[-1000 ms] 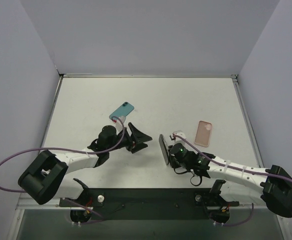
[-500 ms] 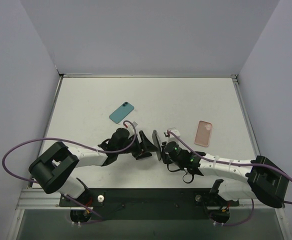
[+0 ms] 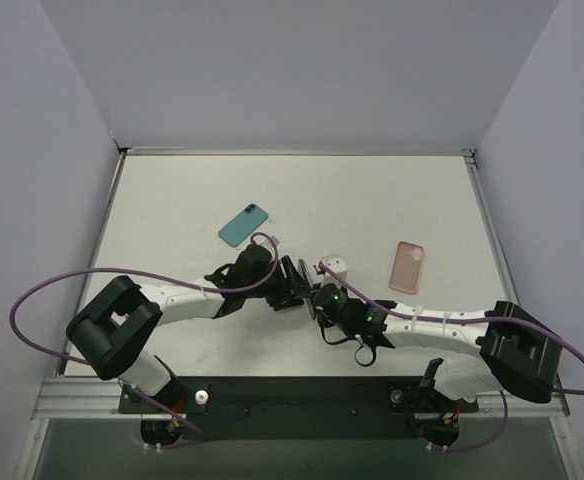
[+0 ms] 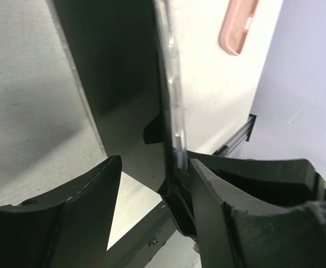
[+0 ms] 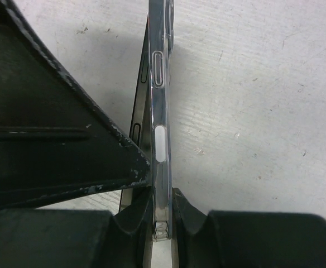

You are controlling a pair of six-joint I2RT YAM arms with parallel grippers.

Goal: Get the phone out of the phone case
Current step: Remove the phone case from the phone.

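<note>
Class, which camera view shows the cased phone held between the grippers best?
Right wrist: the cased phone stands edge-on, buttons visible, clamped in the right gripper. Left wrist shows a blurrier edge in front of the left gripper's open fingers. Top external shows only a small dark sliver.

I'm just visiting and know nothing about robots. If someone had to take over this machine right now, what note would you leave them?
Right gripper: shut on the phone, holding it on edge inside its clear case.
Left gripper: open, both fingers on the left side of the phone, not clamping.
Elsewhere: a teal item and a pink case lie flat on the table.
Done: phone picked up and brought between both arms.
Left: grip with the left gripper and work the case off; the phone is not out yet.
</note>
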